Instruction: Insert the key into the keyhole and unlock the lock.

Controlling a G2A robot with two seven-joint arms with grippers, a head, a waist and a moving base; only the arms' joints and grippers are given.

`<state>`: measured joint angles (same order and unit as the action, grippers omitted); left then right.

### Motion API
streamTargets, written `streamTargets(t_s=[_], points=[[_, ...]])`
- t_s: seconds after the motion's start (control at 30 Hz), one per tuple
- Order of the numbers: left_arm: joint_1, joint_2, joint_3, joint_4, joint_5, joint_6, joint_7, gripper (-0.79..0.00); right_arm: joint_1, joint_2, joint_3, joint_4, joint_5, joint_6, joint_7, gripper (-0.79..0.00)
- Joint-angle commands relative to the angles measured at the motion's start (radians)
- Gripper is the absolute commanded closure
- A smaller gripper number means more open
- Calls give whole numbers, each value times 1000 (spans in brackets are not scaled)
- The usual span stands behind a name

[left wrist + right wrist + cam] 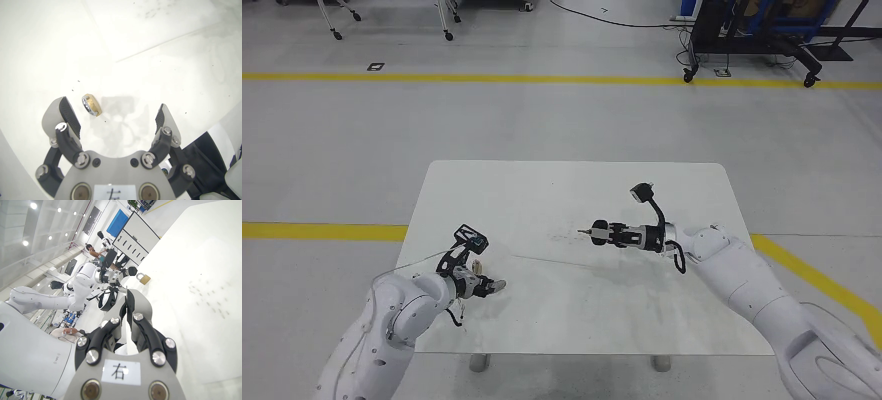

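Padlock (92,104), brass body, chrome shackle, seen on smooth white table (170,75) just beside ribbed pad (69,115) of left gripper (113,108), jaws spread wide; right gripper (127,298) clamped tight on thin metal key (122,289).

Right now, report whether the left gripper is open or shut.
Open. On the left gripper, the pads stand wide apart, gripping nothing; the padlock lies on the table near one pad, untouched.
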<state>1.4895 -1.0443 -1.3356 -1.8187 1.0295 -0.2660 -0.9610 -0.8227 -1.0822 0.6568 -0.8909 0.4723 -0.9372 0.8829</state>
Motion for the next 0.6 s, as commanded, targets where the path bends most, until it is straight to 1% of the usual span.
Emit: streamTargets(t_s=[0.0,0.03,0.07,0.17,0.2,0.23,0.27,0.4,0.57], points=[[-4,0,5,4,14,27,-17,-739,0,0,0,0,0,0,0,0],[-5,0,3,5,14,37,-19,-739,0,0,0,0,0,0,0,0],[-5,0,1,6,14,45,-19,-714,0,0,0,0,0,0,0,0],[-1,0,-10,4,2,57,-5,-573,0,0,0,0,0,0,0,0],[-1,0,-15,5,-6,58,2,-511,0,0,0,0,0,0,0,0],[0,1,-18,8,-11,58,8,-496,0,0,0,0,0,0,0,0],[-1,1,-20,15,-16,57,11,-434,0,0,0,0,0,0,0,0],[-18,0,-11,52,-30,53,0,-391,0,0,0,0,0,0,0,0],[-38,-2,4,75,-15,78,0,-372,0,0,0,0,0,0,0,0]])
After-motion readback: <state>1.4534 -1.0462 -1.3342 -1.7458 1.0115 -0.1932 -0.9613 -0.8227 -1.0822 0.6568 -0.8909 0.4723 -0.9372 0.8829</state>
